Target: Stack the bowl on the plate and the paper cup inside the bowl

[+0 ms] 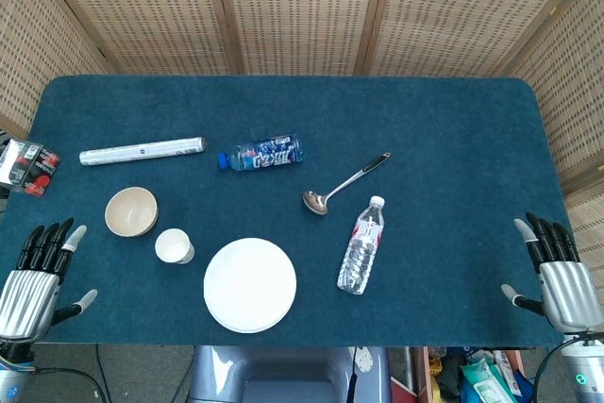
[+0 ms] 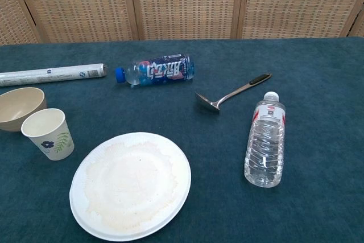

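nothing is stacked yet. the plate (image 1: 250,284) lies at the desk's near edge, left of centre; the bowl (image 1: 130,211) sits nearer the left edge, the paper cup (image 1: 174,246) between them. left hand (image 1: 38,278) and right hand (image 1: 559,274) hover at the near corners, fingers spread, empty. next, i judge: left hand takes the bowl.

Bowl (image 2: 20,106), paper cup (image 2: 49,134), plate (image 2: 130,184) apart on table (image 2: 318,197).
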Tool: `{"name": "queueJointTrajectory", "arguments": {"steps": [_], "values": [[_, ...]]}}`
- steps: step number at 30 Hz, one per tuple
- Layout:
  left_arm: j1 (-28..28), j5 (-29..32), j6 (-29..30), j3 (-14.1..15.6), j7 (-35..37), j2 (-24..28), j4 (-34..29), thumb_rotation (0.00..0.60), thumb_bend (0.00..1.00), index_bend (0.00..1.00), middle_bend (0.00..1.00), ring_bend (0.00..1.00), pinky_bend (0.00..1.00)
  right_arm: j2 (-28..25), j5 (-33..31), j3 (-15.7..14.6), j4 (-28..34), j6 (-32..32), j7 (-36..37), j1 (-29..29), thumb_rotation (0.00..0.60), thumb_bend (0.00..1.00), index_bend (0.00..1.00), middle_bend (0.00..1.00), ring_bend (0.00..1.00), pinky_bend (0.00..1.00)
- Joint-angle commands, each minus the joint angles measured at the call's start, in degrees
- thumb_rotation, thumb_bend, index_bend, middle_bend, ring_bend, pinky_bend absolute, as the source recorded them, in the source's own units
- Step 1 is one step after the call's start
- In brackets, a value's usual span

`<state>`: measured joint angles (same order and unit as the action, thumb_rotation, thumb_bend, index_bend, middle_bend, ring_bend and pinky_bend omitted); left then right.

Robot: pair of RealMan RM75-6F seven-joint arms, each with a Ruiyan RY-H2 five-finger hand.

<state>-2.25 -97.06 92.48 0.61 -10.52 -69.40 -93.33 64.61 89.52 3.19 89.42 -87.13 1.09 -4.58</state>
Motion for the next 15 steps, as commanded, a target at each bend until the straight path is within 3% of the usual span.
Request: {"name": "queueJointTrajectory", "arguments": {"steps": [1,15], "values": [[0.0,0.0,0.1,0.0,0.0,0.0,0.0,0.6,0.12,0.0,0.0,0.0,0.0,0.0,0.0,0.0,0.1,0.0,0.0,0.0,0.6,0.14,0.01,0.0,0.0,0.0],[-0.1,-0.1,-0.2,0.0,0.1,-0.1,0.1,0.6,0.12,0.0,0.0,0.0,0.0,-0.2,-0.1,0.1,0.1,0.0,0.3,0.0,0.6,0.14,0.01,0.0,0.0,0.0]]}}
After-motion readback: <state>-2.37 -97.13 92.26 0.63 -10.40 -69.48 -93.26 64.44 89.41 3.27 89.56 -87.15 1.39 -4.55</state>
